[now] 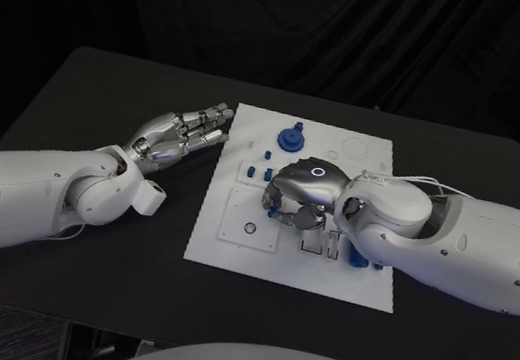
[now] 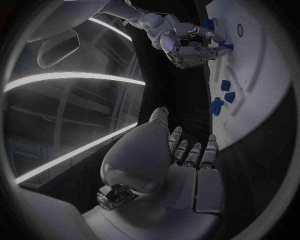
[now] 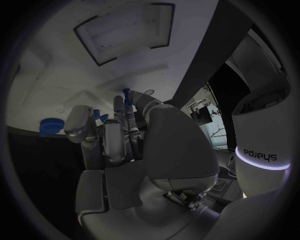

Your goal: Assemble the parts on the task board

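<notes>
The white task board lies in the middle of the black table. My right hand hovers over the board's centre with its fingers curled down. It pinches a small blue part at its fingertips just above the board; the same blue part sits between thumb and finger in the right wrist view. My left hand lies beside the board's left edge, fingers stretched out and holding nothing. A low, round blue gear sits near the board's far edge. Small blue pieces stand left of the right hand.
More blue pieces stand under my right forearm. A black ring marks the board's near left block. Round recesses show at the far right of the board. Bare table surrounds the board.
</notes>
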You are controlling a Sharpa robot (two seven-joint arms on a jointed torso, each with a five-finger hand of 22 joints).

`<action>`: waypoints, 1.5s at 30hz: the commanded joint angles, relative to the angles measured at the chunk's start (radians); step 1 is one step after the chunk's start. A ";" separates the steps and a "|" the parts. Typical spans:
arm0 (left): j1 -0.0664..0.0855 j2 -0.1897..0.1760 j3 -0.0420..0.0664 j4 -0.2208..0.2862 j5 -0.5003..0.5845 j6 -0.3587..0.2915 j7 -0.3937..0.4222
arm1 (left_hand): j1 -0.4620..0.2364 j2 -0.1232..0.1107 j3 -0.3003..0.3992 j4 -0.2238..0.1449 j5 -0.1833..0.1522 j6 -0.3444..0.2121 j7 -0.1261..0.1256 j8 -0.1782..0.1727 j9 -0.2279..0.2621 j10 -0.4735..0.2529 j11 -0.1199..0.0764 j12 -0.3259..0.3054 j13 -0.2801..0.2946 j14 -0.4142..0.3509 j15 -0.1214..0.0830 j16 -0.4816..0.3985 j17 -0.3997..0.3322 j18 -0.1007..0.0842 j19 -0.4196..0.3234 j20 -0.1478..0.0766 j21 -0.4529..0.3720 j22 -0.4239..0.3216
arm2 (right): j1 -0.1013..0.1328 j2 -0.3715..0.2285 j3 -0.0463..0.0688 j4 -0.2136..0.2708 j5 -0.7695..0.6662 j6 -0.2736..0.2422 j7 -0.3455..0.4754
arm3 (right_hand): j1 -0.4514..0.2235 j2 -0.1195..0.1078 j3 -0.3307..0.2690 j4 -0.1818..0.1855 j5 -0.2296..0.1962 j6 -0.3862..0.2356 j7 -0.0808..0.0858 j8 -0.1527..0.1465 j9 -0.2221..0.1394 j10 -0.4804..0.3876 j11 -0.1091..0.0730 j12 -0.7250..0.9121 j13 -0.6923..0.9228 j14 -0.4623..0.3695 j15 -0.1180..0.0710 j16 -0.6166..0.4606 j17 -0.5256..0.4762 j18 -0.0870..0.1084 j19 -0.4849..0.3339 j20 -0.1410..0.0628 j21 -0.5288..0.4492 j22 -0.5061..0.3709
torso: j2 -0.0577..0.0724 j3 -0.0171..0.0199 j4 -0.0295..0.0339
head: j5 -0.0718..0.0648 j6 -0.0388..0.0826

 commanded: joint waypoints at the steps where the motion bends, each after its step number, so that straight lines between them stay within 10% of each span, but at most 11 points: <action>1: -0.002 0.003 0.001 0.000 0.003 0.017 0.056 | 0.001 0.013 0.006 -0.002 0.004 0.004 0.002 0.006 0.001 -0.006 0.000 -0.002 -0.001 0.000 0.006 -0.003 0.000 0.010 0.000 0.004 0.004 0.002 | -0.005 0.001 0.000 -0.003 -0.007 0.001 -0.010 | 0.003 -0.002 0.002 -0.005 0.005 0.005 0.002 0.000 -0.002 0.002 0.004 -0.008 -0.002 0.006 0.000 0.003 -0.002 0.010 0.006 -0.002 -0.001 0.136 | -0.001 0.0001 0.0009 | 0.000 0.000; 37: -0.005 0.005 0.001 -0.006 0.003 0.027 0.047 | 0.006 0.018 0.013 -0.007 0.009 0.019 0.007 0.008 0.003 -0.006 0.004 -0.002 -0.001 0.001 0.011 -0.003 0.000 0.010 0.003 0.010 0.007 0.003 | -0.018 0.001 0.000 -0.008 -0.007 -0.012 -0.004 | -0.020 -0.013 0.002 -0.002 0.005 -0.074 0.018 -0.063 -0.036 -0.089 0.029 -0.059 -0.017 -0.006 0.016 -0.007 -0.021 0.014 -0.010 0.010 -0.027 0.129 | 0.000 0.0005 0.0009 | 0.003 0.000; 45: -0.006 0.005 0.001 -0.007 0.003 0.028 0.046 | 0.007 0.019 0.015 -0.009 0.011 0.021 0.007 0.009 0.003 -0.006 0.004 -0.002 -0.001 0.001 0.011 -0.003 0.000 0.010 0.004 0.010 0.007 0.003 | -0.018 0.000 0.000 -0.007 -0.007 -0.012 -0.002 | -0.032 -0.024 -0.002 0.008 0.005 -0.151 -0.012 -0.087 -0.063 -0.132 0.040 -0.059 -0.013 -0.015 0.021 -0.013 -0.033 0.017 -0.019 0.017 -0.043 0.126 | 0.000 0.0006 0.0013 | 0.005 0.000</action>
